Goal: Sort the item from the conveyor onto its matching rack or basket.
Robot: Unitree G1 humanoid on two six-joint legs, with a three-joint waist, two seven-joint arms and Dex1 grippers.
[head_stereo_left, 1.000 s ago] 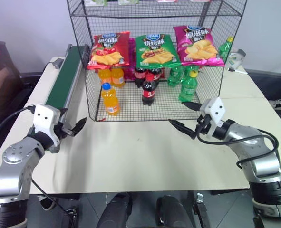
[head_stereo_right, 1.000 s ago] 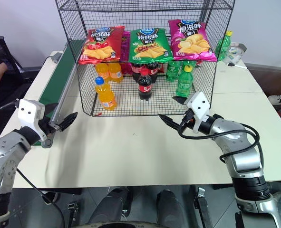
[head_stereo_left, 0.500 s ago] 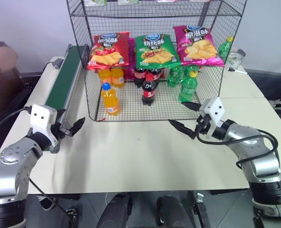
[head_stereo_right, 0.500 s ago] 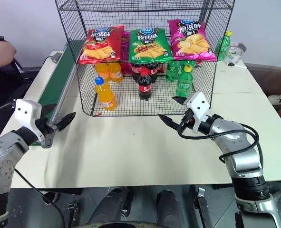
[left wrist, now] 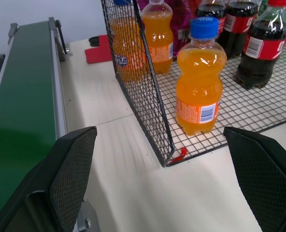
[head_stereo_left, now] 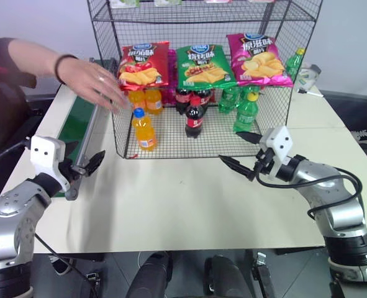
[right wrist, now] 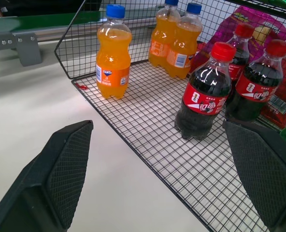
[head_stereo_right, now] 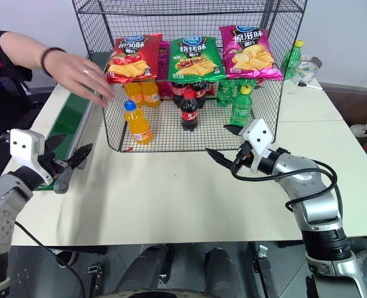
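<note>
The orange soda bottle (head_stereo_left: 144,130) with a blue cap stands upright on the bottom tier of the black wire rack (head_stereo_left: 270,112), near its front left corner. Two more orange bottles (head_stereo_left: 144,99) stand behind it. The green conveyor (head_stereo_left: 77,118) runs along the rack's left side. My left gripper (head_stereo_left: 87,166) is open and holds nothing, at the conveyor's near end; its wrist view faces the bottle (left wrist: 200,77) through the rack's open front. My right gripper (head_stereo_left: 239,151) is open and holds nothing, just before the rack's front edge, right of centre.
A person's hand (head_stereo_left: 99,84) reaches from the left over the conveyor, up to the rack's left wall. Cola bottles (head_stereo_left: 194,115) and green bottles (head_stereo_left: 246,112) stand on the bottom tier. Chip bags (head_stereo_left: 203,65) lie on the tier above. Bare tabletop (head_stereo_left: 171,198) lies between the grippers.
A person's arm has come in from the left and stretched over the conveyor toward the rack. Both grippers stay open and roughly where they were.
</note>
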